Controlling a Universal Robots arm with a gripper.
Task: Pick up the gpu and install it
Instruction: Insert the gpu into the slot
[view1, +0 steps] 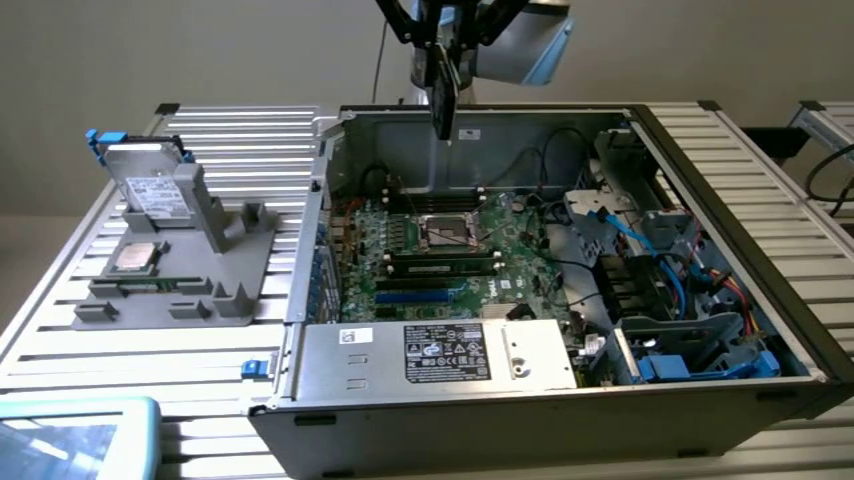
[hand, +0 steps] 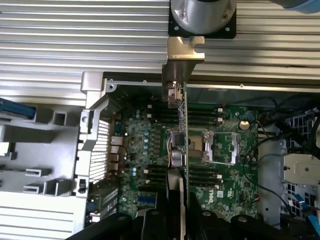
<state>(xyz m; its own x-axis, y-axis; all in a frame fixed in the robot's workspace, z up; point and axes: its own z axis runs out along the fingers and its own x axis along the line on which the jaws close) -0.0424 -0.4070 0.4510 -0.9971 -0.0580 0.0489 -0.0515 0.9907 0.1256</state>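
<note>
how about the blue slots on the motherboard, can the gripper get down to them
Probably yes: the gripper, holding the gpu edge-down, hangs above the open case, and nothing covers the blue slots; the blue cables lie off to the exterior view's right.

We see a plain, pale grey wall (view1: 200, 50) across the far side, evenly lit, without hard shadows. Nearer stands a table (view1: 227, 125) topped with ribbed aluminium slats. A second slatted frame (view1: 830, 115) sits far off at the exterior view's right.
</note>
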